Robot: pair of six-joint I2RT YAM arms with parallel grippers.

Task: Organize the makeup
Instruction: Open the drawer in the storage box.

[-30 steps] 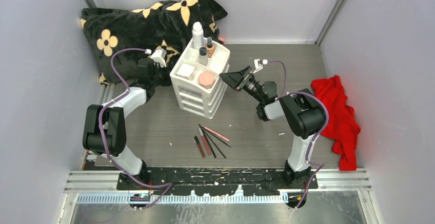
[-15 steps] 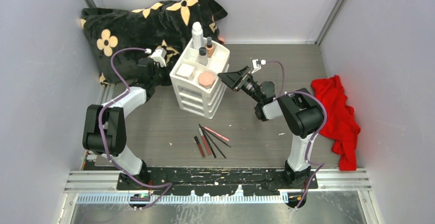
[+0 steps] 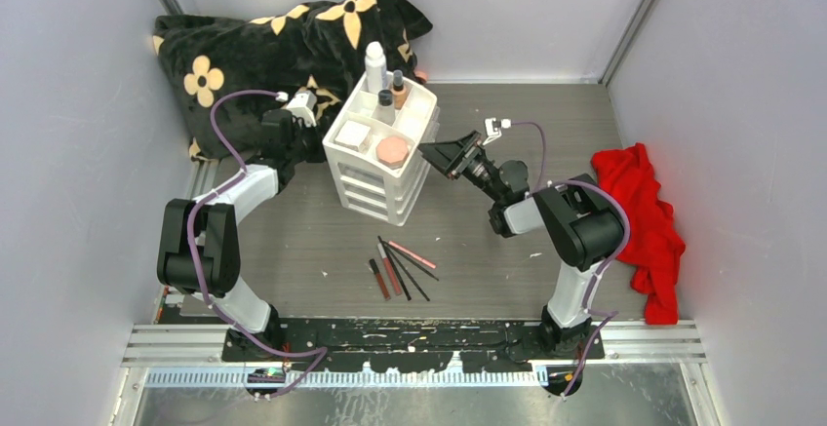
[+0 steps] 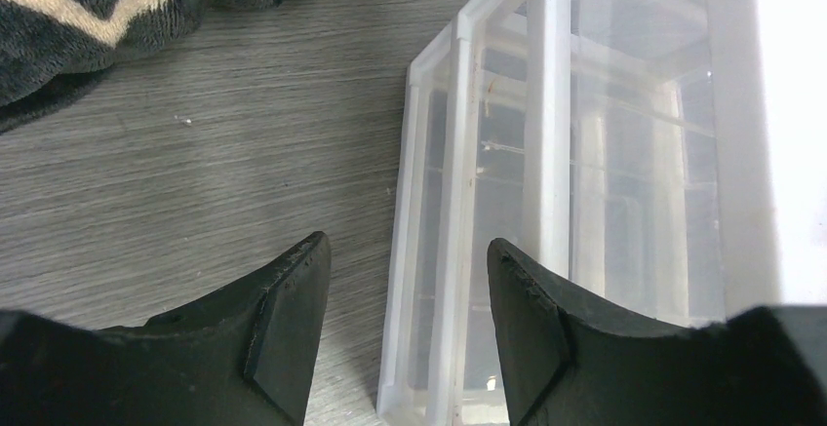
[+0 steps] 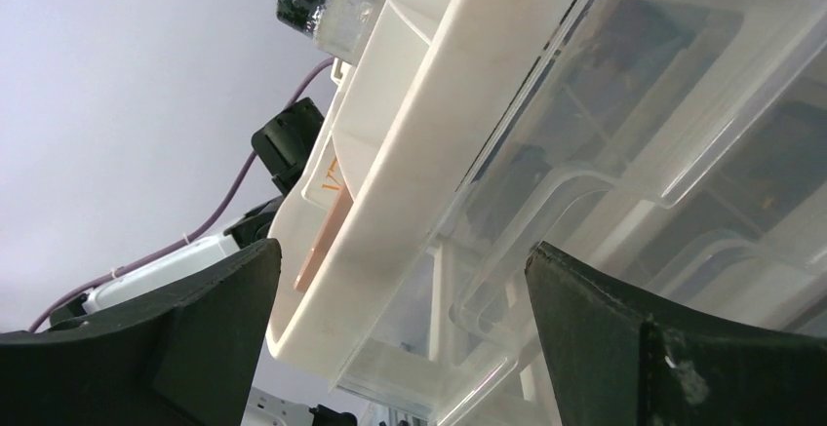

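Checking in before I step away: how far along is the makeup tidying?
Done: the white bottle, tan bottle, white square box and pink compact sit on top of the drawer unit. In hand: nothing; the left hand and right hand are open beside it. Left: tubes and pencils on the table.

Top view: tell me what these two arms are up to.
The left hand and the right hand flank a white drawer unit, both open and empty. Its top tray holds bottles, a white box and a pink compact. On the table in front lie loose tubes and pencils, not yet put away.
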